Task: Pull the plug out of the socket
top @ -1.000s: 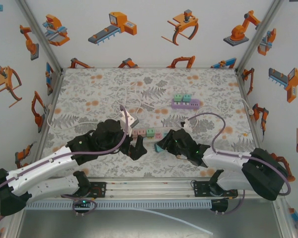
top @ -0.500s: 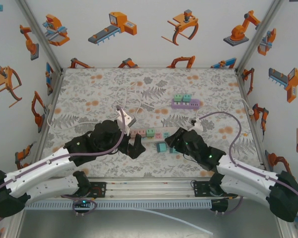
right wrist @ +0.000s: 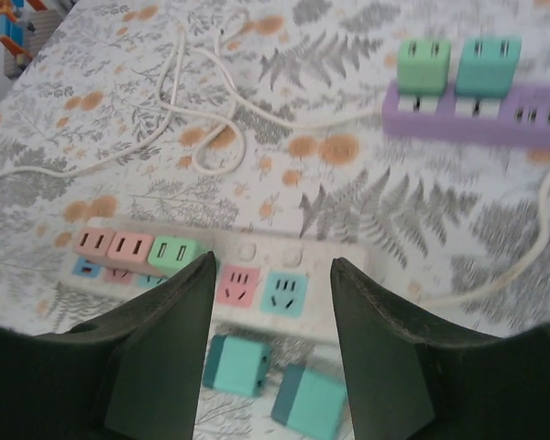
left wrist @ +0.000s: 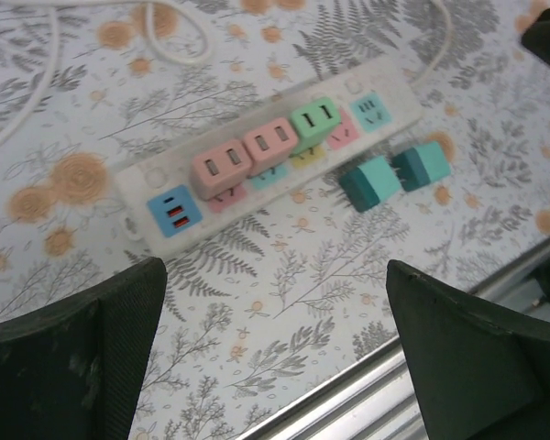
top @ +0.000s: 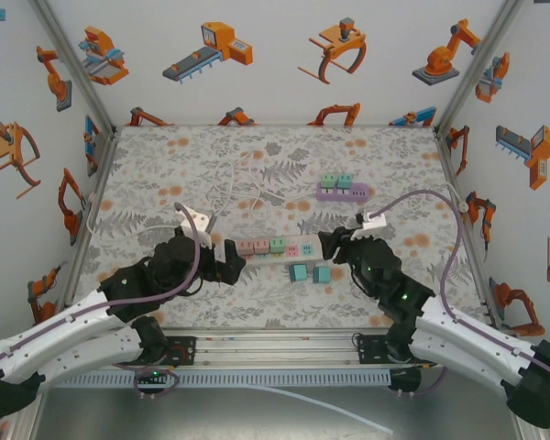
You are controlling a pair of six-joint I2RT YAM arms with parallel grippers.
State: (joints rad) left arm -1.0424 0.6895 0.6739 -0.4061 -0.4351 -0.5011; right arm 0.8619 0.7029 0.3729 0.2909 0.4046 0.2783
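Two black fingers of the left gripper (left wrist: 275, 298) stand spread wide with nothing between them, near the 9 o'clock end of the long white plastic power strip (left wrist: 133, 183) on the floral-print table (top: 165, 174). In the left wrist view the strip holds three plugs seated in a row: two pink cube plugs (left wrist: 222, 168) side by side, then one green cube plug (left wrist: 313, 119) just to their right. The pink and teal socket faces past the green plug stand bare. Two teal cube plugs (top: 299, 272) lie loose on the table, side by side, just beside the strip at its 5 o'clock and out of any socket.

At 12 o'clock from the strip a thin white cable (top: 225, 172) loops over the table. The right gripper (top: 335, 246) sits at the strip's 3 o'clock end, its fingers partly spread and gripping nothing. In the right wrist view the bare sockets show between them. Farther back, at 1 o'clock, a short purple power strip (top: 357, 194) holds a second green plug (top: 329, 181) and a third teal plug (top: 345, 181), seated next to each other.
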